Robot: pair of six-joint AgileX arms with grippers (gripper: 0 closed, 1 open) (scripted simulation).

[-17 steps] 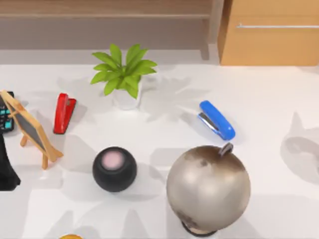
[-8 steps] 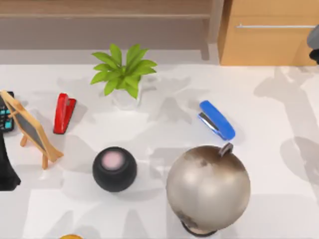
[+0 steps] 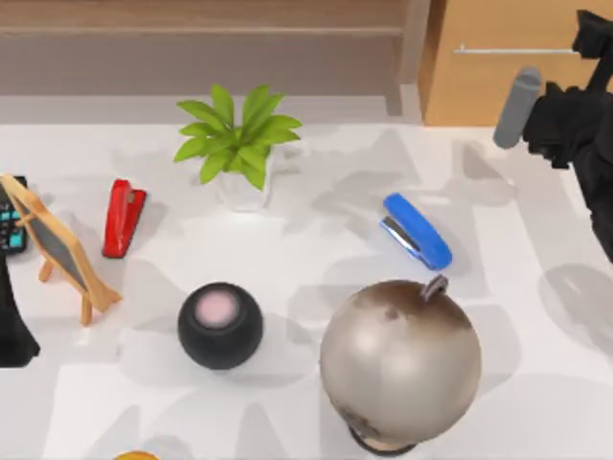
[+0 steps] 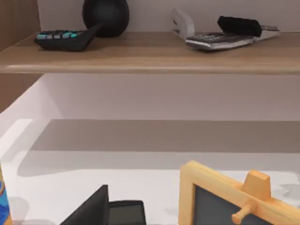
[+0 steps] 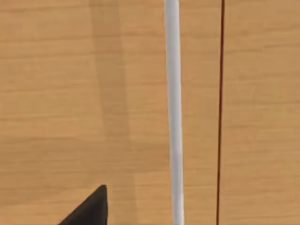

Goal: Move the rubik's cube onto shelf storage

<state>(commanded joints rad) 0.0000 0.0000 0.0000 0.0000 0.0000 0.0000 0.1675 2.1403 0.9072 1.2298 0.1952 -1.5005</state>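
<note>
The shelf storage [image 3: 192,31] runs along the table's far edge, left of the wooden cabinet [image 3: 517,86]. Its board carries a calculator [image 4: 63,40] and a black ball [image 4: 105,16]. The right gripper [image 3: 560,120] hovers by the cabinet, facing its metal bar handle [image 5: 173,112]. The left gripper [image 3: 14,335] sits at the table's left edge beside the little chalkboard [image 3: 59,251]. I cannot tell whether either gripper is spread or closed.
</note>
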